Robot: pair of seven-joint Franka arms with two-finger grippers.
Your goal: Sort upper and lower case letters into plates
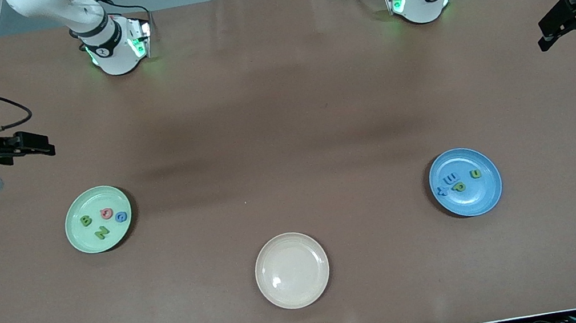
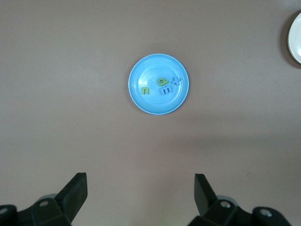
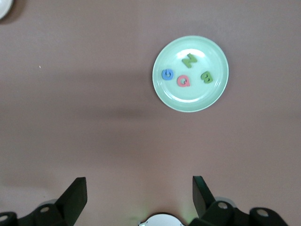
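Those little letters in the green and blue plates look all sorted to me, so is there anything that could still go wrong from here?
Little, it seems. Both the left gripper and the right gripper are open and up over bare table, away from the plates.

1. The x lies close to the blue plate's rim; a knock might tip it out.

2. The B, N, Q and G sit loose in the shallow green plate, so a nudge could scatter them.
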